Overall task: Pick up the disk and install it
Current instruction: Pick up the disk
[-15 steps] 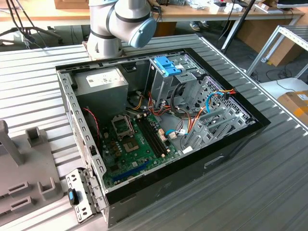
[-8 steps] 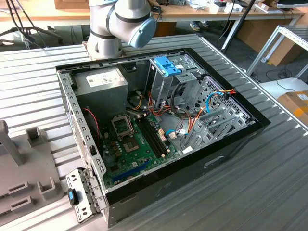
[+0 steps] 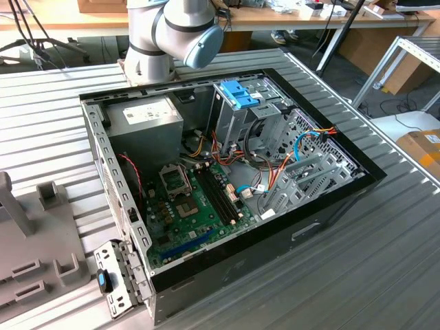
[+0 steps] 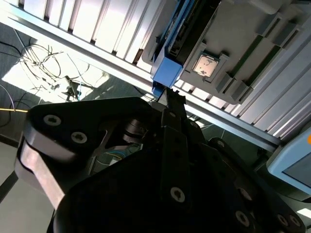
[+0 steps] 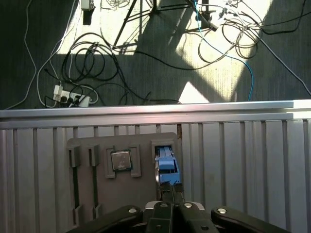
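The disk [image 5: 165, 165] stands on edge in a slot of a grey holder tray [image 5: 102, 194], its light-blue bracket [image 4: 167, 65] facing the arm. My gripper [image 5: 172, 188] is over that bracket, also seen close up as the gripper [image 4: 174, 99] in the second wrist view. Its black fingers are pressed together. Whether they pinch the bracket I cannot tell. The open computer case [image 3: 93, 113] lies on the slatted table in the exterior view, with its blue-tabbed drive cage [image 3: 242, 96] at the back.
A processor chip [image 5: 120, 160] rests in the tray beside the disk. Long slots [image 5: 75, 179] run along the tray. Past the table edge [image 5: 146, 110], cables and a power strip [image 5: 73, 97] lie on the floor. The arm's base [image 3: 161, 41] stands behind the case.
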### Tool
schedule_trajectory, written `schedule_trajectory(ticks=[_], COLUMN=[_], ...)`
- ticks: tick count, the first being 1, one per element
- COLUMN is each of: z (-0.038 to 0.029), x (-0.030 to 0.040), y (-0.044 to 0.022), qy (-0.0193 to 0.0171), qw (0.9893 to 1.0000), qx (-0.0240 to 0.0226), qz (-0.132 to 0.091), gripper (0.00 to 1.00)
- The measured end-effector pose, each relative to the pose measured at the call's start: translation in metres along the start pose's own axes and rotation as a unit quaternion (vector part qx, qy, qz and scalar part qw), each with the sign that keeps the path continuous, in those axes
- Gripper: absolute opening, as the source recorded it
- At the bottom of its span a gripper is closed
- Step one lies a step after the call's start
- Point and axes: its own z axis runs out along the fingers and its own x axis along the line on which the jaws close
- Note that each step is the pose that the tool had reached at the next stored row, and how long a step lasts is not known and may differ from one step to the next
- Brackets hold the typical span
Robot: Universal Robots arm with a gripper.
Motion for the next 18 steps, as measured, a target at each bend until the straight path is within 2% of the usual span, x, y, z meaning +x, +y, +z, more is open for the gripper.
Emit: schedule_trajectory(ticks=[2,3,9,11,13,18], z=[0.0000,0.0000,0.0000,0.0000,0.0020,0.0111], x=[0.0000,0.0000,0.0000,0.0000,0.0000,-0.0004], y=[0.0000,0.0000,0.0000,0.0000,0.0000,-0.0003], qy=[0.0000,0.0000,-0.0001,-0.0002,-0.0028,-0.0039], qw=[1.0000,1.0000,1.0000,1.0000,1.0000,1.0000], qx=[0.0000,0.0000,0.0000,0.0000,0.0000,0.0000], qz=[0.000,0.000,0.000,0.000,0.000,0.000], gripper=[0.24,0.24,0.60,0.60,0.60,0.60])
